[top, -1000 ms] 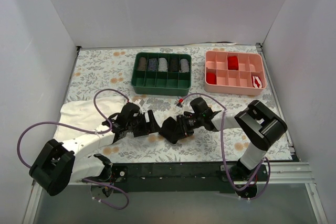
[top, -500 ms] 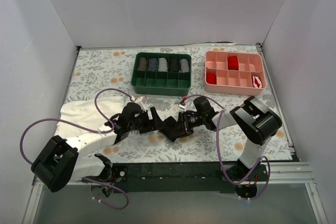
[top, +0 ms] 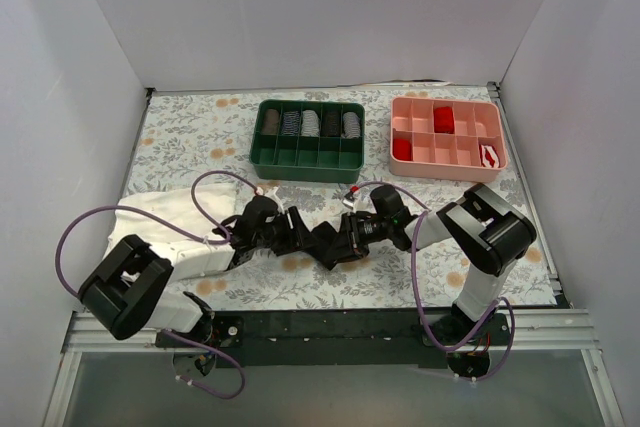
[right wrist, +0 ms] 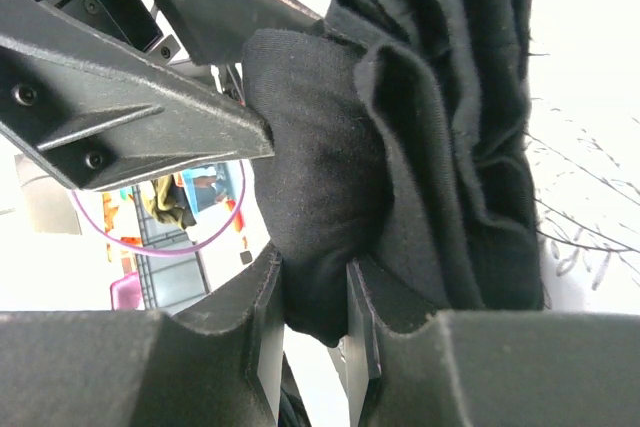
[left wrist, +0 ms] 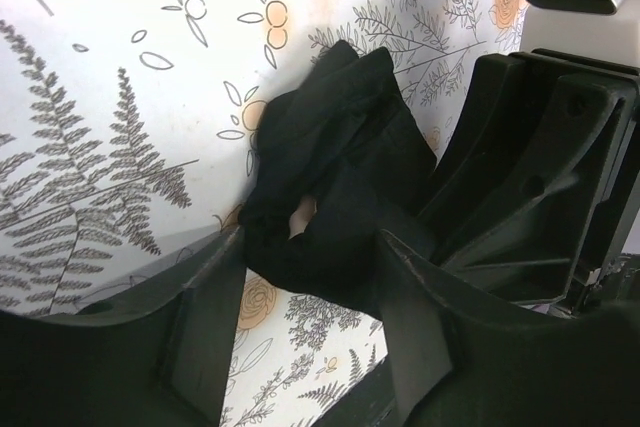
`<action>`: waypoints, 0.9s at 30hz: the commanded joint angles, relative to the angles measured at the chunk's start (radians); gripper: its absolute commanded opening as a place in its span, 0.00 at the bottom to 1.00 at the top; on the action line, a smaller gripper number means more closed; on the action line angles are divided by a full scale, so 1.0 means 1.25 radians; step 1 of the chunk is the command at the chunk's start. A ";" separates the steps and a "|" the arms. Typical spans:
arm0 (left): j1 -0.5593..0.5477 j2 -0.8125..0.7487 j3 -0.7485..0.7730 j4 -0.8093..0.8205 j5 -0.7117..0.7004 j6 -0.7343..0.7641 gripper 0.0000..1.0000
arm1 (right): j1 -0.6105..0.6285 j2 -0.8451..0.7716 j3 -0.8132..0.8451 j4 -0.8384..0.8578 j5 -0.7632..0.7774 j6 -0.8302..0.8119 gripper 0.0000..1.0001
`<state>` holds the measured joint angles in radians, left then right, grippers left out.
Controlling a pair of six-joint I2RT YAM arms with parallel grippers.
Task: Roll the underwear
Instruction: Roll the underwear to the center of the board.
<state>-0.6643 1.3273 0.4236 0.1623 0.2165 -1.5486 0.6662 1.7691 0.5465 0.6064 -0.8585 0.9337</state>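
While the underwear (top: pixel 326 244) lies bunched, I see right gripper (right wrist: pixel 312 277) clenched on a fold, left gripper (left wrist: pixel 310 242) straddling the bundle, its hold I cannot tell.

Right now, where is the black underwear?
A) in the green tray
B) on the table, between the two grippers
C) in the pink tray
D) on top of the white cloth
B: the underwear sits bunched on the table, with the left gripper on one side of it and the right gripper on the other.
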 commanded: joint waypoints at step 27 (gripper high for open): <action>-0.001 0.144 0.180 -0.276 0.027 0.096 0.30 | 0.170 -0.387 0.126 -0.641 0.649 -0.488 0.65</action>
<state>-0.6689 1.4788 0.6048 -0.0185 0.2787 -1.4723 0.7921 1.3521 0.6575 -0.1154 -0.2604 0.4366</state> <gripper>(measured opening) 0.305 0.648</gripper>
